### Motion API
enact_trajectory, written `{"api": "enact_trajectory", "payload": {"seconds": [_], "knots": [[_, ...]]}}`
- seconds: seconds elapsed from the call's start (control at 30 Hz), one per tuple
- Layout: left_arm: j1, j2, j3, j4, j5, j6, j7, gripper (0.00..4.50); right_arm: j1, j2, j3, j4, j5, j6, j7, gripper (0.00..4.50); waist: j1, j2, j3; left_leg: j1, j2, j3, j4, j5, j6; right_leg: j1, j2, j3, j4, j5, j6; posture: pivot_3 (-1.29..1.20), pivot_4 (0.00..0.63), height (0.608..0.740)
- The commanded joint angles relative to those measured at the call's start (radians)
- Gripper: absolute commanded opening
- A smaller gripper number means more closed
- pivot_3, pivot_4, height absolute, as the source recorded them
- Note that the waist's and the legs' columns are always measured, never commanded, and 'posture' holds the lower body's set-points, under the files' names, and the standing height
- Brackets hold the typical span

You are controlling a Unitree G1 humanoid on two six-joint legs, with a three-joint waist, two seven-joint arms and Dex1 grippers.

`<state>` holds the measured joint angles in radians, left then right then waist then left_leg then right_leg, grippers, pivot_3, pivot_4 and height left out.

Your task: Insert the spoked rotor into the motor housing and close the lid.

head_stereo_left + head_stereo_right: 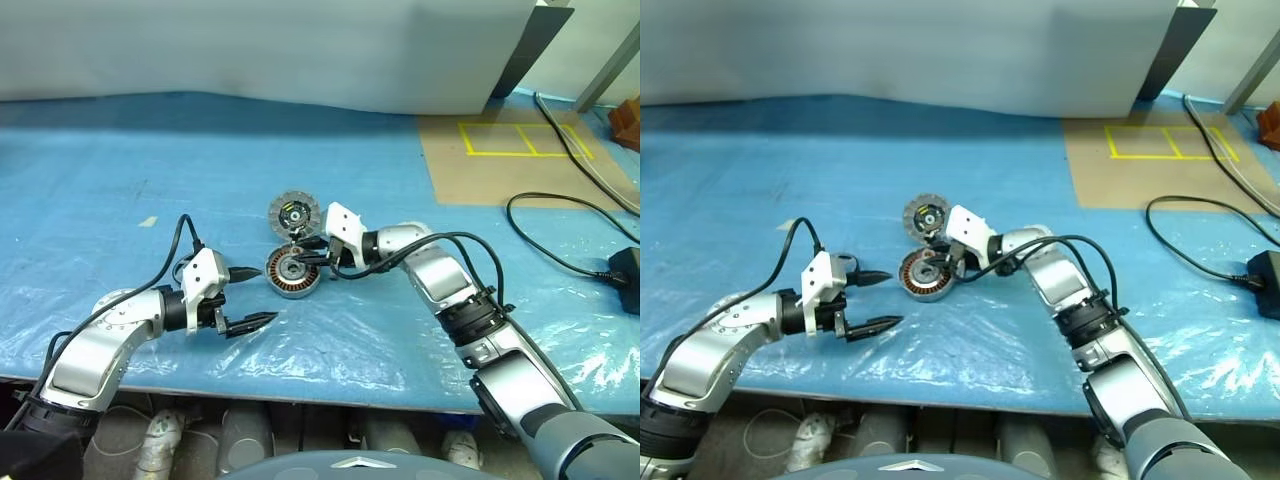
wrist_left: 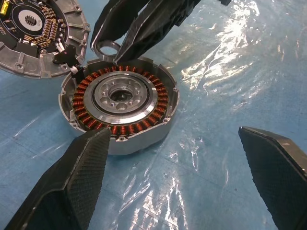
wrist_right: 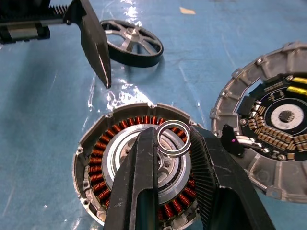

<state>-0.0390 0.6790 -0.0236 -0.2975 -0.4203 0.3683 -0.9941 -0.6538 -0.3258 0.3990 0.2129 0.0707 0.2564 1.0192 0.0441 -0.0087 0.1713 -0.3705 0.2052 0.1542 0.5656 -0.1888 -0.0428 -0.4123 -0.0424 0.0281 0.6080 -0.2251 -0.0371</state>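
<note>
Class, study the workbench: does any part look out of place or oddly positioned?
Yes: the right gripper holds a small metal ring over the motor housing, while the spoked rotor lies apart, beyond the left gripper.

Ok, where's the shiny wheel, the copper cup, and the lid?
spoked rotor [image 3: 132, 42], right wrist view, on its spokes.
motor housing [image 2: 120, 98], left wrist view, on its silvery centre.
lid [image 3: 283, 117], right wrist view, on its dark inner face.

Table [image 1: 120, 150] covered in blue plastic sheeting. Near its centre lie the motor housing [image 1: 292, 272] and, just behind, the lid [image 1: 294, 213]. Spoked rotor [image 3: 132, 42] nearby. Black cable [image 1: 560, 235] toward the right edge.
</note>
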Motion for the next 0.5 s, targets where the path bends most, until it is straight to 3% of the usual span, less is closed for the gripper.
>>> {"api": "enact_trajectory", "payload": {"seconds": [0.03, 0.5], "knots": [[0.005, 0.006, 0.013, -0.067, -0.012, 0.016, 0.02, 4.5, -0.026, 0.014, 0.015, 0.014, -0.01, -0.054, 0.03, 0.57, -0.001, 0.0, 0.0, 0.0, 0.0, 0.0, 0.0, 0.0, 0.0, 0.0, 0.0, 0.0, 0.0, 0.0, 0.0, 0.0, 0.15, 0.74], [0.024, 0.002, 0.011, -0.062, 0.002, 0.007, 0.042, 4.5, -0.055, 0.05, 0.04, 0.172, -0.106, -0.195, 0.025, 0.57, -0.002, 0.0, 0.0, 0.0, 0.001, 0.0, 0.002, 0.0, 0.0, -0.002, 0.001, 0.0, 0.003, 0.0, 0.0, 0.0, 0.15, 0.74]]}}
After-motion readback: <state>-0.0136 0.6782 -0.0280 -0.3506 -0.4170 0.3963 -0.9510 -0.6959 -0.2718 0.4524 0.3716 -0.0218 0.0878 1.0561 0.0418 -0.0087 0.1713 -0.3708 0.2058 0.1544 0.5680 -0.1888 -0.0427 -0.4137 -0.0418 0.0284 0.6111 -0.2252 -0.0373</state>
